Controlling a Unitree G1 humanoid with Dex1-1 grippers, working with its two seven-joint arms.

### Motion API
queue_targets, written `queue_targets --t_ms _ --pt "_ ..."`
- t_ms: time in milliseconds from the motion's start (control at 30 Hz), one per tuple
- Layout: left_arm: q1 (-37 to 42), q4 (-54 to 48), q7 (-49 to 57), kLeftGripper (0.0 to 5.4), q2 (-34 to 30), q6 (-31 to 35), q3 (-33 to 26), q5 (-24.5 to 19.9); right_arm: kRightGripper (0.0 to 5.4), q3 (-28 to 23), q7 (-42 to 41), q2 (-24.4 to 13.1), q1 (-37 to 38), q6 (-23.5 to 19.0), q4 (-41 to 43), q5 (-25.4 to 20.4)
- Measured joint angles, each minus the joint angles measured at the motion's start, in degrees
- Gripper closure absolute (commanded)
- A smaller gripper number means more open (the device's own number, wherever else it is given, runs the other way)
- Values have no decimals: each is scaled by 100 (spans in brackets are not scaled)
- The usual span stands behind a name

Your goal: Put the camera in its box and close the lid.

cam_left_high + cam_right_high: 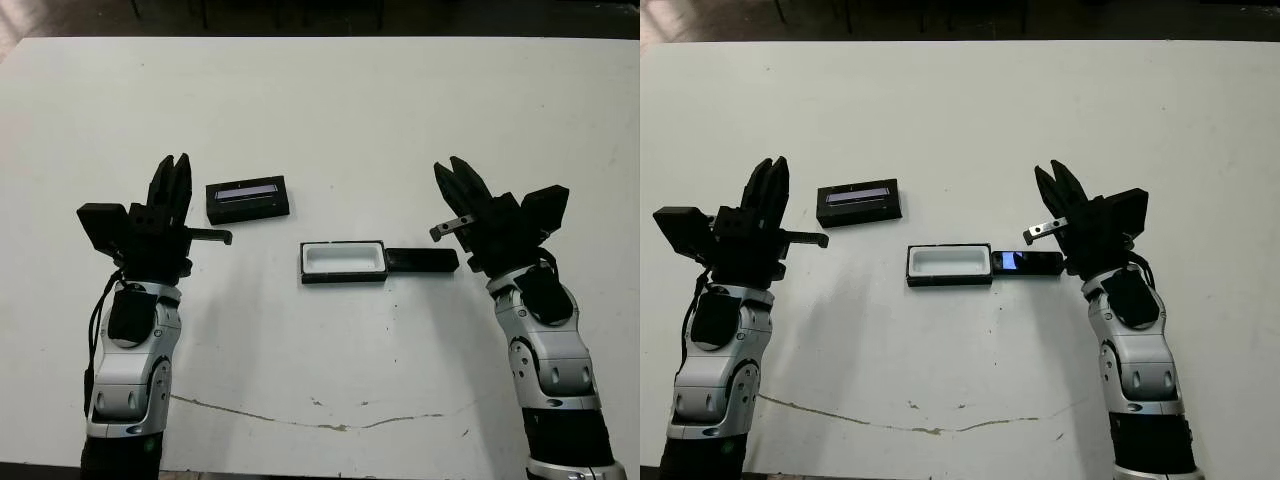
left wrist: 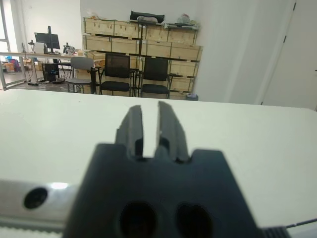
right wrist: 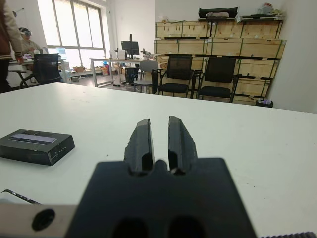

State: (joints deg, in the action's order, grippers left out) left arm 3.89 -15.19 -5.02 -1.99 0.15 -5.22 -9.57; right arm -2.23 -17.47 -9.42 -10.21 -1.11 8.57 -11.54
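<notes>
Camera [image 1: 1028, 263] on table [image 1: 330, 120], end-on against open box [image 1: 343, 261], just inboard of right gripper [image 1: 455, 180] fingertips. Lid [image 1: 248, 199] beside left gripper [image 1: 173, 177]. Both grippers empty, fingers narrowly parted.

We see a white table [image 1: 330, 110] with a thin dark crack [image 1: 330, 425] along its near edge, and far beyond it black chairs [image 3: 218, 77] before wooden crates [image 3: 223, 32].

The box [image 1: 343, 262] is black with a white lining, and the camera [image 1: 1028, 263] is black with a shiny blue patch at one end. The lid [image 1: 247, 198] is black with a pale bluish-silver stripe; the surface [image 1: 330, 120] is white.
</notes>
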Motion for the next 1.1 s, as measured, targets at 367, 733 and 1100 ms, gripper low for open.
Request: queue_targets --t_ms 367,733,1100 --pt "-29 -7 8 539 1 -1 -2 25 540 18 -75 -31 -68 5 -161 42" --pt "-133 -162 10 539 15 2 -1 -9 540 -246 -821 -1354 -1134 -313 -714 197" --pt "-172 -184 49 539 64 60 51 -68 540 279 -2649 -2317 -2396 -452 -2536 465"
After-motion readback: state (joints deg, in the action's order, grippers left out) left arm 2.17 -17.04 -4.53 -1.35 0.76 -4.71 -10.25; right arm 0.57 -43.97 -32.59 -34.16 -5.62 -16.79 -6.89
